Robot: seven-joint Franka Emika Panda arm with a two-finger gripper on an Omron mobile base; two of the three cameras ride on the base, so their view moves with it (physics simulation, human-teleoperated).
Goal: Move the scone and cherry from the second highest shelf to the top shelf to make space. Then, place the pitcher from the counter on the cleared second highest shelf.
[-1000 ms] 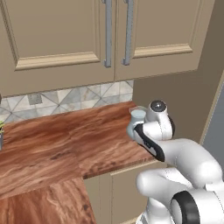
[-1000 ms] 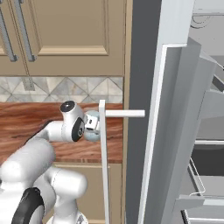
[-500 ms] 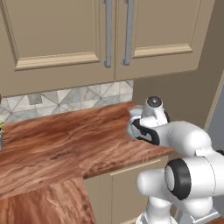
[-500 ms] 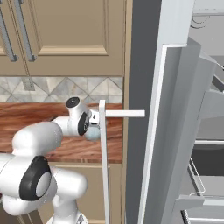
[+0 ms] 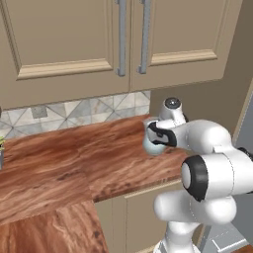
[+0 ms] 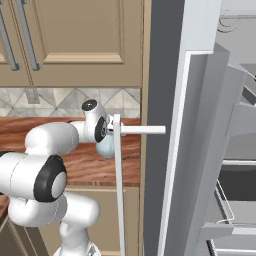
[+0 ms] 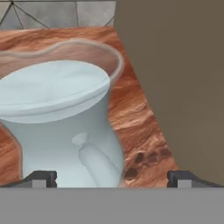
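Note:
The pitcher (image 7: 65,109), a pale blue-grey jug with a flared rim, stands on the wood-grain counter (image 5: 74,163) near its right end, close to the tall side panel. My gripper (image 7: 112,179) is open right at it, the left fingertip in front of its body and the right one off to its right, with the handle facing the camera. From the base cameras the pitcher (image 5: 152,146) (image 6: 106,148) peeks out beside and below the hand, with the gripper (image 5: 157,137) (image 6: 108,132) covering its upper part. The scone, the cherry and both shelves are out of view.
Beige wall cabinets (image 5: 99,44) hang over the counter, with a tiled backsplash (image 5: 74,111) behind it. To the right stands the open fridge (image 6: 220,150), and its white door edge (image 6: 119,200) and handle bar (image 6: 145,130) sit close beside the hand.
The arm has folded, its elbow swinging up and toward the cameras. The hand rose from the pitcher's middle to its upper part, with the jaws still open.

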